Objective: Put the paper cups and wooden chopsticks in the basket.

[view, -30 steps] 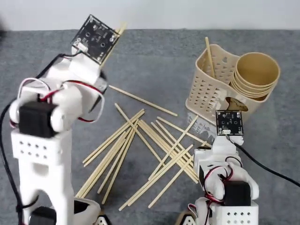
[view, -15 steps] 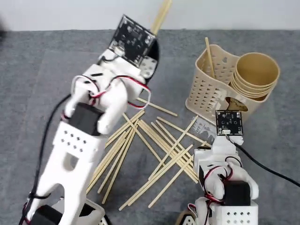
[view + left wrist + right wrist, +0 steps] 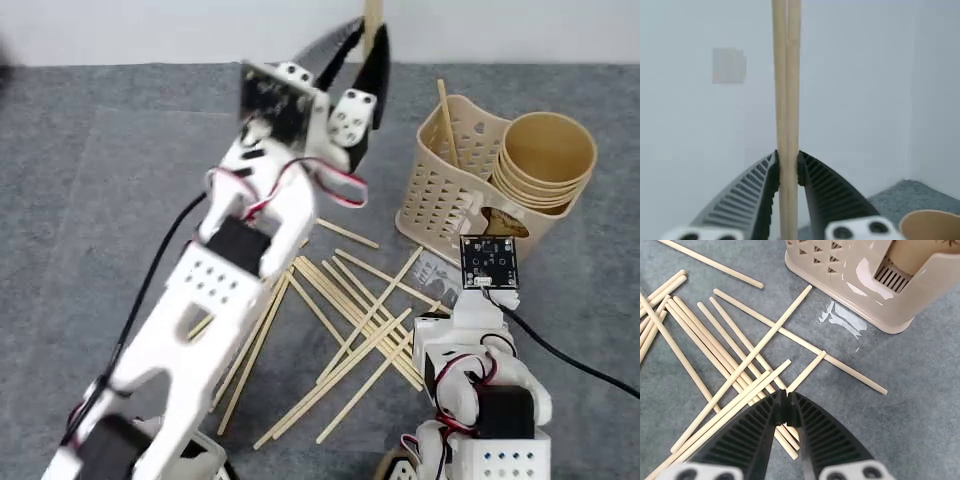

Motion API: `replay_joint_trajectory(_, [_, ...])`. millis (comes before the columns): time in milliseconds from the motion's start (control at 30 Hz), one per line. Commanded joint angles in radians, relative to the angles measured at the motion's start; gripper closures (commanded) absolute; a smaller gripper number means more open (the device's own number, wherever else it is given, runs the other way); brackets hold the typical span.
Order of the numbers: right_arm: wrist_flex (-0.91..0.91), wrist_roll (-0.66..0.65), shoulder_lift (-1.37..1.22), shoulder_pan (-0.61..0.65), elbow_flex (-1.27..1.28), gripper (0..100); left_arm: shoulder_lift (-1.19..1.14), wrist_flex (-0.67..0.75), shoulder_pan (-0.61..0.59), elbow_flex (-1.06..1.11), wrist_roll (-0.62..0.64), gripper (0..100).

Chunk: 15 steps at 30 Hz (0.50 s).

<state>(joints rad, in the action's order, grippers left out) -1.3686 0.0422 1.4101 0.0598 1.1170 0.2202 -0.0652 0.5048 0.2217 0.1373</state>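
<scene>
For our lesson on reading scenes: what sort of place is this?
Probably a robot test bench, not a kitchen: the left arm and right arm stand on a grey mat before a bare wall, with chopsticks strewn beside a basket of cups.

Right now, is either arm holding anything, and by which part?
The left jaws pinch two chopsticks near one end; the right jaws hold nothing.

Grey mat (image 3: 100, 180) covers the table. White wall (image 3: 150, 30) behind. Clear plastic scrap (image 3: 842, 318) lies flat on mat. Pale square patch (image 3: 729, 65) on wall.
</scene>
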Motion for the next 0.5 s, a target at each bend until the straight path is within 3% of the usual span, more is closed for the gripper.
replay_joint_trajectory(0, [-0.005,0.005,0.008,0.001,-0.060,99.0,-0.097,0.032,0.018,-0.136,0.032,99])
replay_joint_trajectory(467, [-0.002,0.006,0.008,0.001,-0.060,99.0,-0.451,0.032,0.057,-0.473,0.051,99])
